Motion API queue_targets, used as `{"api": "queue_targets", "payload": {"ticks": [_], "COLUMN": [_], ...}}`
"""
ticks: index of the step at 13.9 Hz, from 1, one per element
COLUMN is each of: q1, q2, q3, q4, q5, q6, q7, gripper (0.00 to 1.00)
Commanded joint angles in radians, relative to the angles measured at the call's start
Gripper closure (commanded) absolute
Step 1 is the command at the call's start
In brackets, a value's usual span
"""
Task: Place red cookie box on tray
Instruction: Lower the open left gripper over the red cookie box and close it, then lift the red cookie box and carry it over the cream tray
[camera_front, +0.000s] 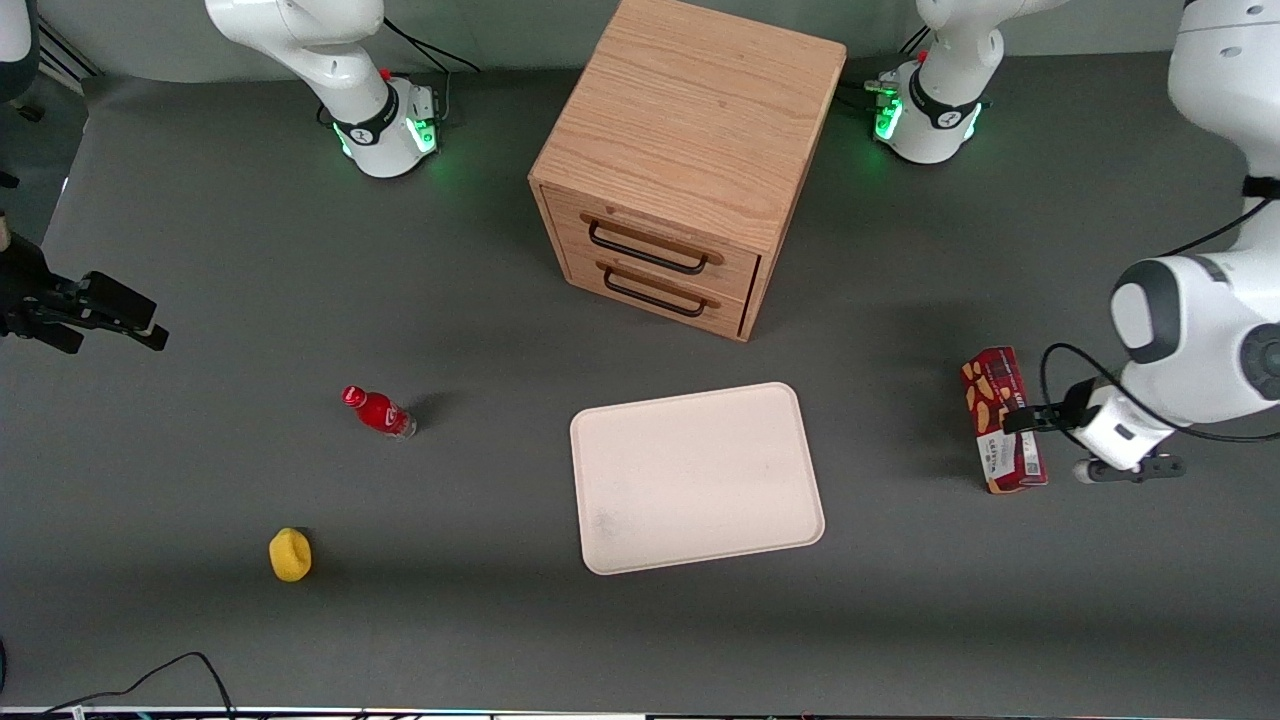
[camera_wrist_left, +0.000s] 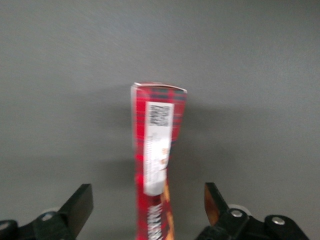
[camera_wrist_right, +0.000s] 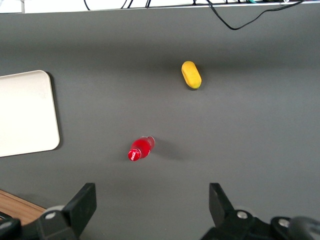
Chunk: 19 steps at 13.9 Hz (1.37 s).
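Early stage: the box (camera_front: 1003, 420) is on the table toward the working arm's end, well apart from the tray (camera_front: 697, 478), which has nothing on it. The gripper (camera_wrist_left: 148, 210) is at the box, fingers (camera_wrist_left: 80, 202) spread on either side with gaps, not yet closed on it. Left to do: grasp, lift, carry over, set down. Path between box and tray looks free. Drawer cabinet (camera_front: 690, 160) sits farther from the camera than the tray; red bottle (camera_front: 379, 411) and yellow object (camera_front: 290, 555) lie toward the parked arm's end, not in the way.
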Motion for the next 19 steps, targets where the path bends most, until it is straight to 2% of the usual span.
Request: {"api": "queue_targets", "payload": {"ticks": [1,3,4,8,10,12,14,19], "q1": [-0.003,-0.004,-0.004,-0.017,-0.033,-0.131,-0.226,-0.420], "q2": [-0.019,-0.019,-0.022,-0.037,-0.034,0.027,0.117,0.223], "q3": [0.007,0.007,0.007,0.005,-0.002,-0.001,-0.001,0.004], "q4": [-0.063,-0.091,-0.091,-0.068,0.062,0.259,0.431,0.524], "q5": [0.003,0.003,0.003,0.003,0.002,0.000,0.006,0.066], "q6": [0.058,0.086,0.077,0.043,-0.111,-0.263,-0.336,-0.338], "q7": [-0.005,-0.007,-0.005,-0.025,-0.098,-0.212,-0.375,-0.470], "gripper": [0.41,0.89,1.00,1.00,1.00,1.00,1.00,1.00]}}
